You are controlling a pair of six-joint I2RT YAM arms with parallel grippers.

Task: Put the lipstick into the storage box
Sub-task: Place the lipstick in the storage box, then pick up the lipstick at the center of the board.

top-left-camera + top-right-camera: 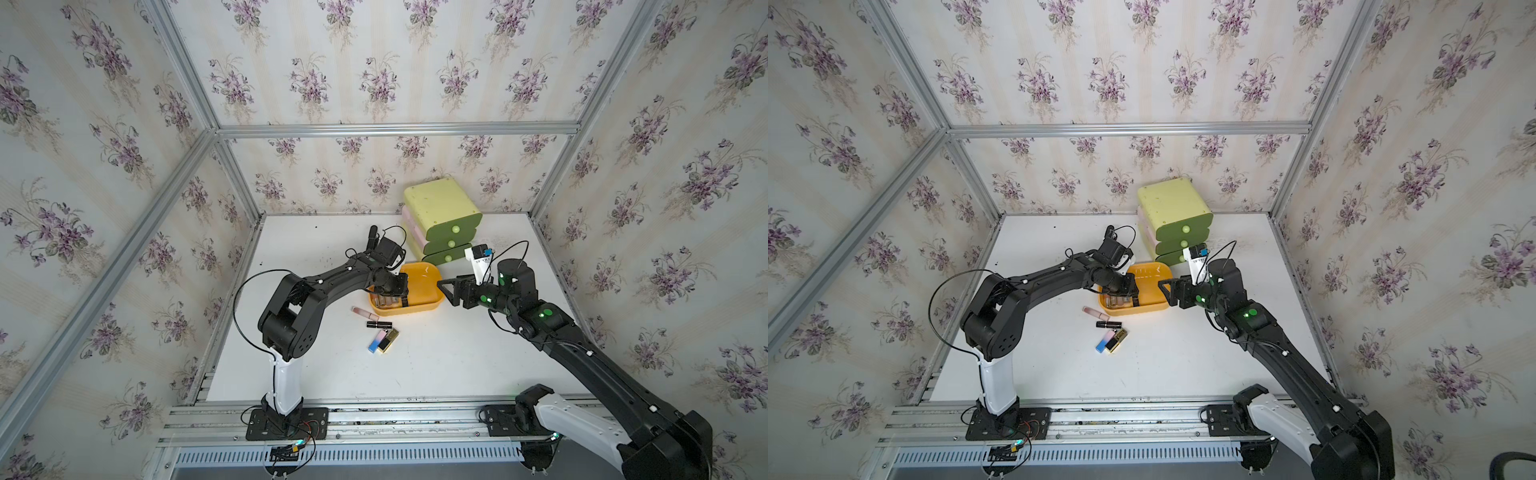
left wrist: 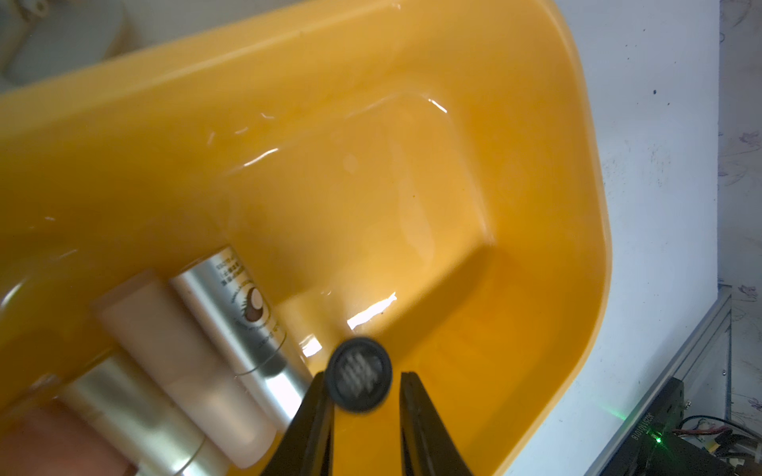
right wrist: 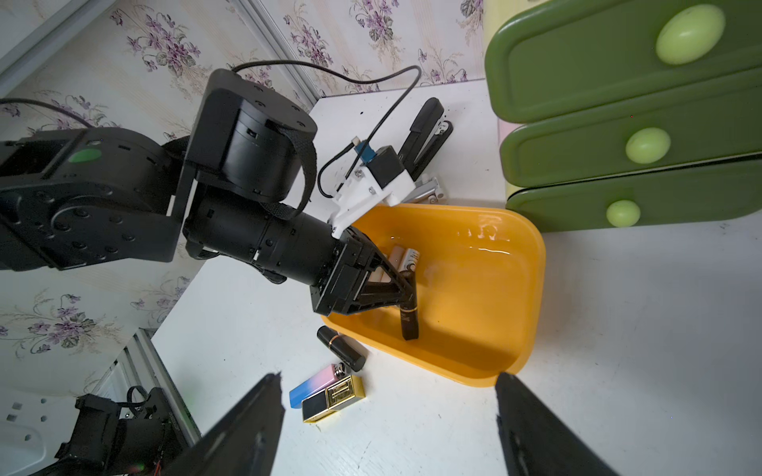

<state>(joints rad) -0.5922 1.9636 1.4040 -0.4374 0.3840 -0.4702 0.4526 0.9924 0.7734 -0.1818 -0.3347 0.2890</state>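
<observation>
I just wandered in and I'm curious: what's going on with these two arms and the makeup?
The left gripper is over the tray, a black lipstick upright between its slightly parted jaws. A few tubes already lie in the tray. Four more sticks lie on the table beside it. The right gripper hangs open and empty at the tray's other end.

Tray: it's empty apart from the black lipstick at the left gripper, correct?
Not empty. Apart from the black lipstick at the left gripper, the tray holds four more tubes lying side by side at one end; the left wrist view shows them.
</observation>
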